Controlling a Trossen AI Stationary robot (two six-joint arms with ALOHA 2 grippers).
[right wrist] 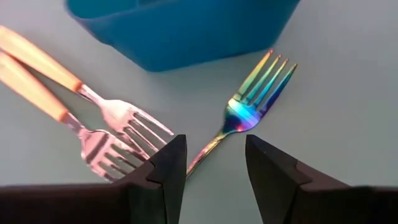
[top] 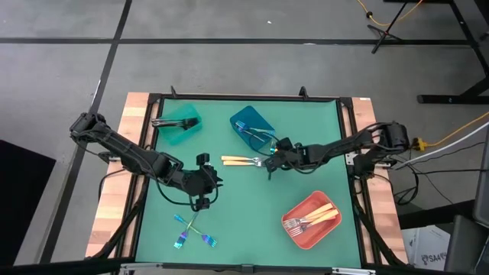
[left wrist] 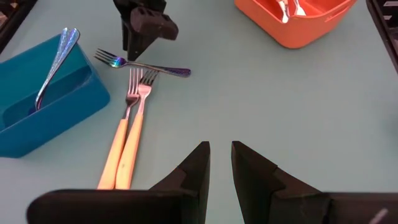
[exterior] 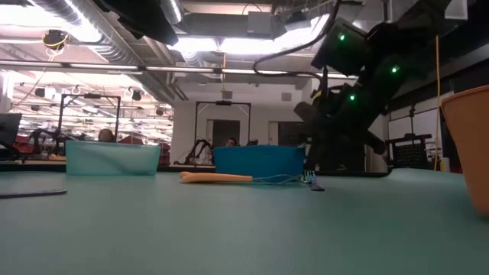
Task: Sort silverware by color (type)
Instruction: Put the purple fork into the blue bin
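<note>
An iridescent fork lies on the green mat beside the blue bin, with its handle just past the tips of two gold-handled forks. My right gripper is low over it and open. One finger stands on each side of the fork's neck, touching nothing. My left gripper hovers left of the mat's middle, slightly open and empty. More iridescent forks lie near the front edge.
At the far left, a teal bin holds black forks. The blue bin holds an iridescent piece. A coral bin at the near right holds gold-handled forks. Iridescent forks and the coral bin lie between the two arms and the near edge.
</note>
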